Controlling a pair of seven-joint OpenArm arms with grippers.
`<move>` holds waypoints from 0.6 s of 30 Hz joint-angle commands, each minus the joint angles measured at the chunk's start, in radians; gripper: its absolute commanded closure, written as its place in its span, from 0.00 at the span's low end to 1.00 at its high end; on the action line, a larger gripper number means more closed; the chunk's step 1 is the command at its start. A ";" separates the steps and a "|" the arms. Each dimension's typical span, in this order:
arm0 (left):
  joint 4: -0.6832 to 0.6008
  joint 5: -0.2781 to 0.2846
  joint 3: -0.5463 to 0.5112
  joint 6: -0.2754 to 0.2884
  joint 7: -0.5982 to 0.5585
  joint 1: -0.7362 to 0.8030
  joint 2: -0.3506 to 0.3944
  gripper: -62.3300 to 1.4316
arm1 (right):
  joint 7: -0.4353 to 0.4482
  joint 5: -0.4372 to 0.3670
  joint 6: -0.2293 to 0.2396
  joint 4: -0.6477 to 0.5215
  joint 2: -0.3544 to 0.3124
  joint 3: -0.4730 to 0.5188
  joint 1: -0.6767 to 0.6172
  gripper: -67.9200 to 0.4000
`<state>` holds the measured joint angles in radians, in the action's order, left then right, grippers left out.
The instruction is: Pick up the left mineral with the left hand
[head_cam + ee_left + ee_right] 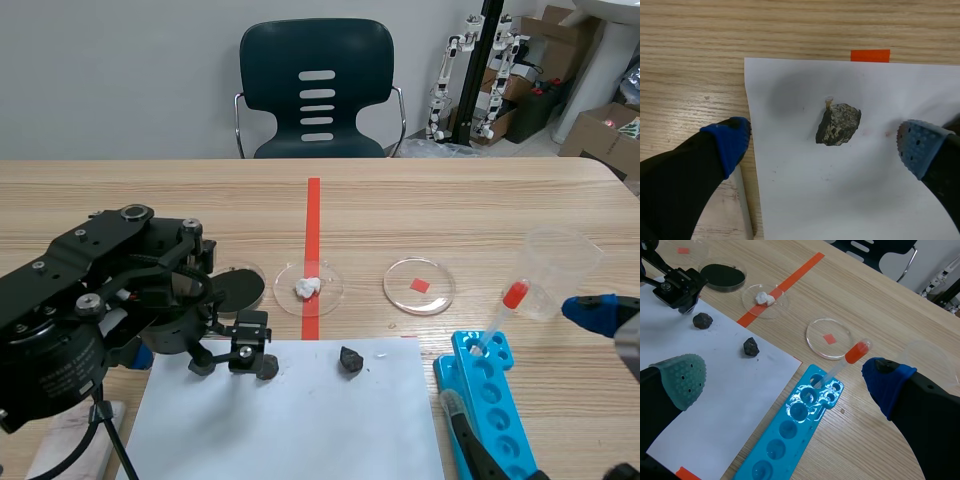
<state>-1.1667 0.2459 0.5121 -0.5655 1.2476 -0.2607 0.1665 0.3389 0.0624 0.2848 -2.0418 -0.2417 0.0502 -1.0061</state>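
The wooden table (500,200) carries a white sheet of paper (300,420). The left arm (70,320) leans in low over the sheet's far left part, wrist tipped down. Its gripper (822,145) is released, fingers spread wide, with one pad just off the paper's edge and the other above the sheet. The left stone (838,124), small, dark and lumpy, lies on the paper between those fingers, slightly ahead of the pads. I judge the gripper should ease forward, lower until the pads flank the stone's broadest part, then close slowly, since the lump may roll. The right gripper (785,377) hangs released near the blue tray (790,440).
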 commanded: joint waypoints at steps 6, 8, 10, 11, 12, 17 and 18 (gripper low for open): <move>-0.017 -0.003 -0.006 -0.001 -0.002 -0.009 0.000 0.29 | 0.015 -0.010 -0.003 -0.012 -0.007 0.003 0.006 0.00; -0.017 -0.003 -0.006 -0.001 -0.002 -0.009 0.000 0.36 | 0.015 -0.010 -0.003 -0.012 -0.007 0.003 0.006 0.00; -0.017 -0.003 -0.006 -0.001 -0.004 -0.009 0.000 0.40 | 0.015 -0.010 -0.003 -0.012 -0.007 0.003 0.006 0.00; -0.017 -0.003 -0.006 -0.001 -0.006 -0.009 0.000 0.42 | 0.015 -0.010 -0.003 -0.012 -0.007 0.003 0.006 0.00; -0.017 -0.003 -0.006 -0.001 -0.010 -0.009 0.000 0.44 | 0.015 -0.010 -0.003 -0.012 -0.007 0.003 0.006 0.00; -0.017 -0.003 -0.006 -0.001 -0.020 -0.009 0.000 0.58 | 0.015 -0.010 -0.003 -0.012 -0.007 0.003 0.006 0.00; -0.017 -0.003 -0.006 -0.001 -0.020 -0.009 0.000 0.61 | 0.015 -0.010 -0.003 -0.012 -0.007 0.003 0.006 0.00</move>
<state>-1.1667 0.2462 0.5121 -0.5652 1.2259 -0.2604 0.1665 0.3389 0.0624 0.2848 -2.0418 -0.2417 0.0502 -1.0061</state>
